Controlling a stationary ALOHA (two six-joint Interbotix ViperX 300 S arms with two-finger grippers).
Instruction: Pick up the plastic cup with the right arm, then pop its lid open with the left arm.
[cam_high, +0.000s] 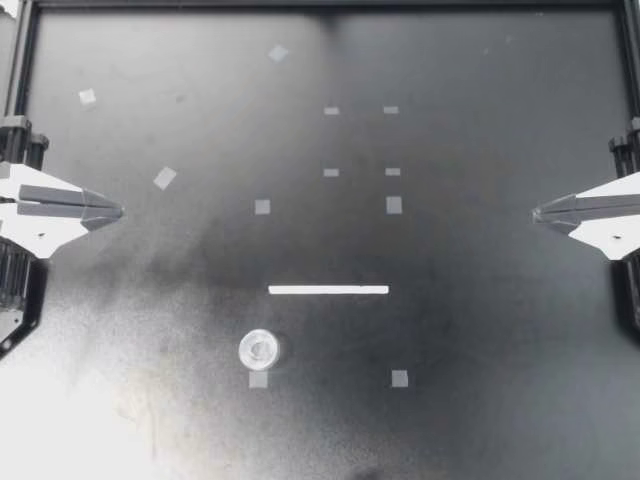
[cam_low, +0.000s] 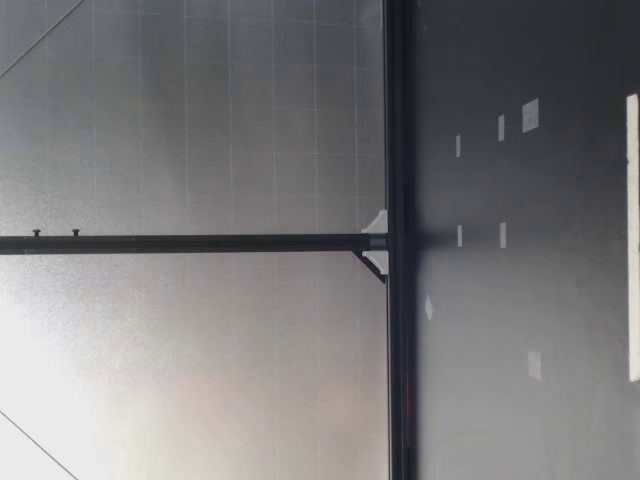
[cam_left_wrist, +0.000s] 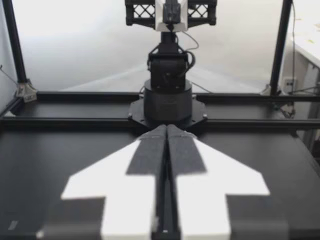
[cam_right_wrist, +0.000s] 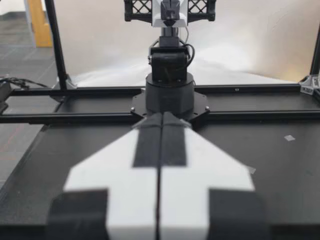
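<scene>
While my left gripper (cam_high: 118, 211) and my right gripper (cam_high: 537, 213) sit closed and empty, parked at opposite sides, the clear cup (cam_high: 259, 349) stands untouched near a white strip (cam_high: 328, 290).

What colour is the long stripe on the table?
White. The long stripe shows best in the top view, bright against the black table.

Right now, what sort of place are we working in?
Probably a robotics lab bench: a black table dotted with tape markers, boxed in by a black metal frame, with my left gripper and right gripper shut at opposite edges.
</scene>
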